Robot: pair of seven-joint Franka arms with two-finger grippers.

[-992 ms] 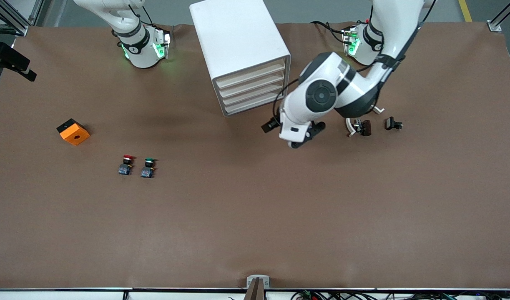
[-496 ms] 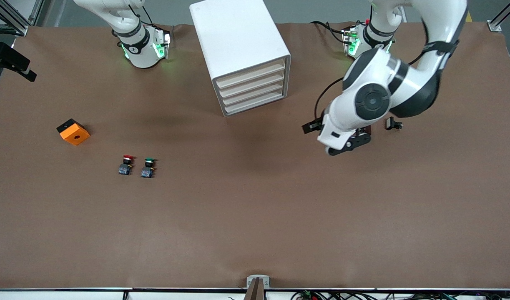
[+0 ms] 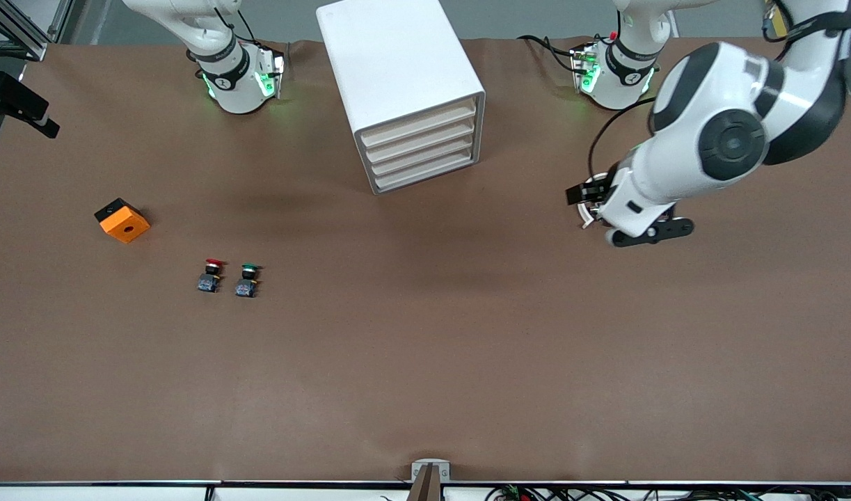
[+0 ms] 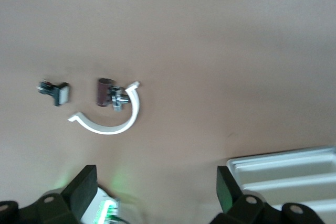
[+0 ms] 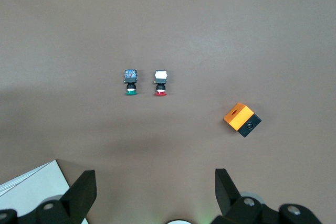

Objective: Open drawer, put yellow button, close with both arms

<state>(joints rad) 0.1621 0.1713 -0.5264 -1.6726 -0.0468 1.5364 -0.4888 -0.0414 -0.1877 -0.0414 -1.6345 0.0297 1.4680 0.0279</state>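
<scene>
My left hand (image 3: 644, 235) hangs wide and empty over the brown worktop (image 3: 425, 362) at my left arm's end, above a white curved clip (image 4: 110, 121). The boxy white cabinet's top cream-fronted drawer (image 3: 418, 125) is shut; my right hand (image 5: 155, 192) waits wide, high above.

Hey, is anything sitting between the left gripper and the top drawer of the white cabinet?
Nothing visible. The left gripper hangs open over the table, beside a white curved clip toward the left arm's end. Only bare brown surface lies between it and the front of the drawer, which is shut.
</scene>
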